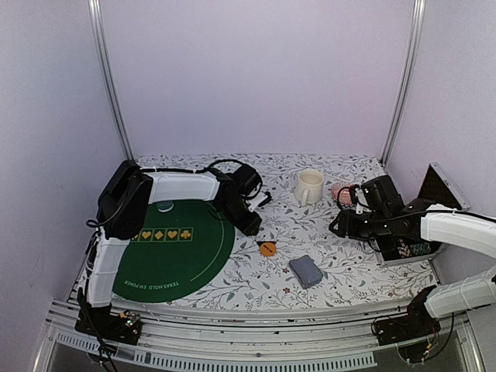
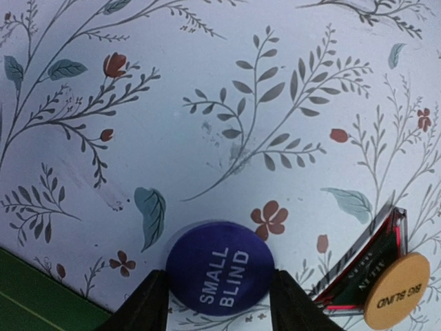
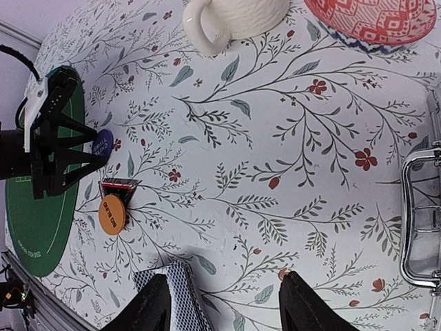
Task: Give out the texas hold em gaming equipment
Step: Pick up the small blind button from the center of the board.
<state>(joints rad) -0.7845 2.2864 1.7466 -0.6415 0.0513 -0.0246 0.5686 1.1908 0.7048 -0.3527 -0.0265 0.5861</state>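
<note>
Small-blind button (image 2: pixel 219 274) lies flat on the flowered cloth (image 2: pixel 207 103) just beside the green mat (image 2: pixel 34 300), squarely between the tips of my left gripper (image 2: pixel 218 293), which pinches its edges; my right gripper (image 3: pixel 226 283) hangs open, well apart.

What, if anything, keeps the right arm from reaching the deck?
Probably nothing, so likely yes. The deck lies flat, close beside the right gripper, whose jaws stand open and empty. Nothing rests on it, and the mug and dish sit well away on the far side.
</note>
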